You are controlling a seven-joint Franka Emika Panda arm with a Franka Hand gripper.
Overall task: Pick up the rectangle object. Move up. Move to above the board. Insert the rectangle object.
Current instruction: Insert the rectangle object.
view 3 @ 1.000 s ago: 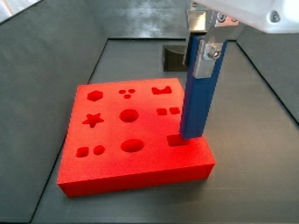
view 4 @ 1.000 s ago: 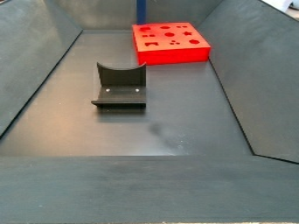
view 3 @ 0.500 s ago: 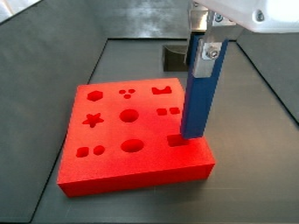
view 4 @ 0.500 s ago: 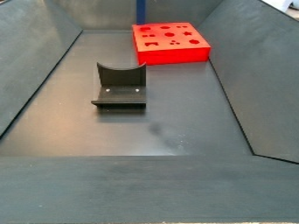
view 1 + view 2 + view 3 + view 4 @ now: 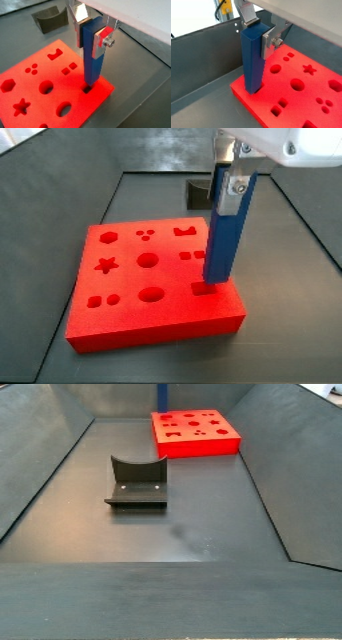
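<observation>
1. One claw hangs over the near corner of the red board, its silver fingers clamped on the upper part of the blue rectangle object.
2. The bar hangs straight down from the claw, upright in both wrist views, and its lower end is still above the rectangular slot below the claw.
3. The other holes, star, circles and squares, lie off to the side of the claw and are not involved.
4. The dark grey U-shaped block stands on the table, well apart from the claw and out of the way.
5. Judged risk: the slot looks a close fit, so a small tilt or twist of the bar could jam its edges on the slot rim as it descends.
6. Judged risk: the grip is high on a long bar, so any sideways push at the tip could slide it in the pads.
7. Judged risk: letting go before the bar is seated may leave it leaning.
</observation>
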